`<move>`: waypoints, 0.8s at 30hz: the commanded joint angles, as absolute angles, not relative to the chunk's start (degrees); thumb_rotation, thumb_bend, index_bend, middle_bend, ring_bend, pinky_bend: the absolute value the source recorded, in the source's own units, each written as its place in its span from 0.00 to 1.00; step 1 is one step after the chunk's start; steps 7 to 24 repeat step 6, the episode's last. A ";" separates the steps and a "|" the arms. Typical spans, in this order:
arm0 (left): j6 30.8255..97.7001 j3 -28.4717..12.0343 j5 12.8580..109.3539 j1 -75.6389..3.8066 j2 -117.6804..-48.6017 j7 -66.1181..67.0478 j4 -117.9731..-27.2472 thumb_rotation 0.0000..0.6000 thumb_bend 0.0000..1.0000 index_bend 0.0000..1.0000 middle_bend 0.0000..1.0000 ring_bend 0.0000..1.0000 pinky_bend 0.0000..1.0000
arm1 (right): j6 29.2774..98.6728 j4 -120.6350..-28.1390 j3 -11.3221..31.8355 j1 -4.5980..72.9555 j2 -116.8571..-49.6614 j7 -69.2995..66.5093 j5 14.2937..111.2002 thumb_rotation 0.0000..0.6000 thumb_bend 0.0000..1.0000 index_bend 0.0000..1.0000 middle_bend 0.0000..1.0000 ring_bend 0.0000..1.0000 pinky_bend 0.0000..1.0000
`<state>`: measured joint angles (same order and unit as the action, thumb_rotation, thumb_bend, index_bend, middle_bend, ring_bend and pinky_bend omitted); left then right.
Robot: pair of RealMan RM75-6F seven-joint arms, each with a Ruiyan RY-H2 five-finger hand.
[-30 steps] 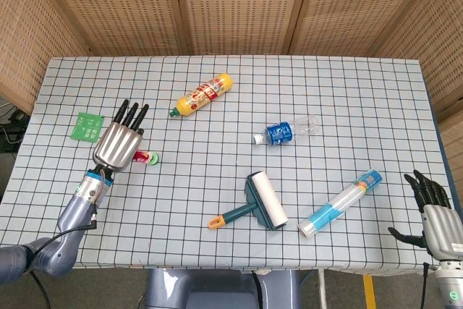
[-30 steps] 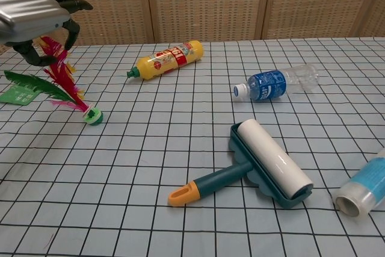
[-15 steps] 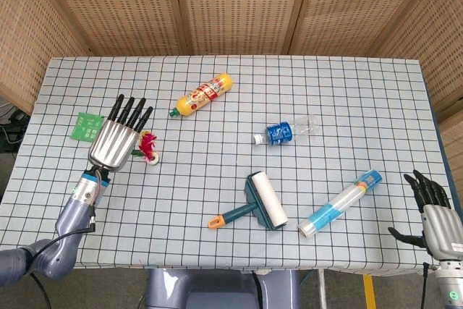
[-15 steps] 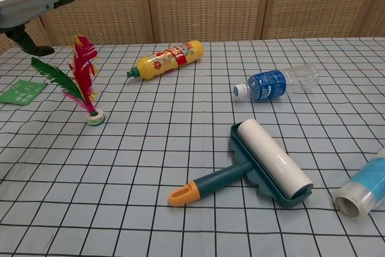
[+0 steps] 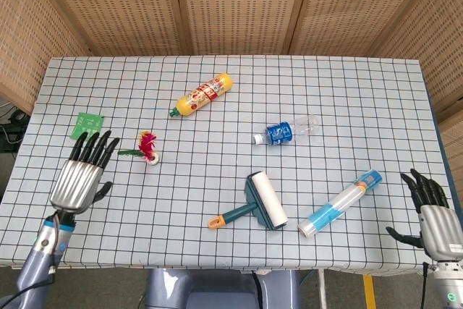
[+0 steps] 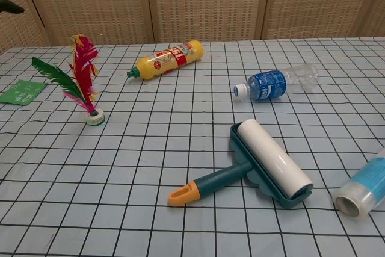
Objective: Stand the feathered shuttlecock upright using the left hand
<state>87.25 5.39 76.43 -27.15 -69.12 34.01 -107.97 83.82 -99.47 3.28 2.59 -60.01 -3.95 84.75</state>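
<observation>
The feathered shuttlecock (image 6: pixel 85 82) stands upright on its round base, pink, green and yellow feathers rising from it; in the head view the shuttlecock (image 5: pixel 147 149) sits left of the table's middle. My left hand (image 5: pixel 81 175) hangs open near the table's left front edge, well clear of the shuttlecock, fingers spread and holding nothing. In the chest view only a dark fingertip (image 6: pixel 9 8) shows at the top left. My right hand (image 5: pixel 432 213) is open over the table's front right corner.
A yellow bottle (image 5: pixel 202 94) lies behind the shuttlecock. A blue-labelled water bottle (image 5: pixel 284 131) lies mid-table, a teal lint roller (image 5: pixel 257 204) in front of it, a blue-and-white tube (image 5: pixel 340 202) to the right. A green card (image 5: pixel 87 125) lies at the left edge.
The left hand released the shuttlecock, which went from tilted to standing on its base. The hand then drew back toward the front left edge. The right hand barely moved.
</observation>
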 commanded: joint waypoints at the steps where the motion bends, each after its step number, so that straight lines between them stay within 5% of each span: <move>1: 92.97 11.26 80.93 -18.93 -67.86 26.63 -104.62 1.00 0.27 0.01 0.00 0.00 0.00 | 84.58 -100.04 2.82 2.36 -60.16 -2.72 86.06 1.00 0.08 0.04 0.00 0.00 0.00; 24: 92.88 11.71 81.73 -15.38 -68.02 22.15 -99.74 1.00 0.27 0.02 0.00 0.00 0.00 | 84.59 -100.54 2.42 2.23 -60.26 -1.54 86.38 1.00 0.08 0.04 0.00 0.00 0.00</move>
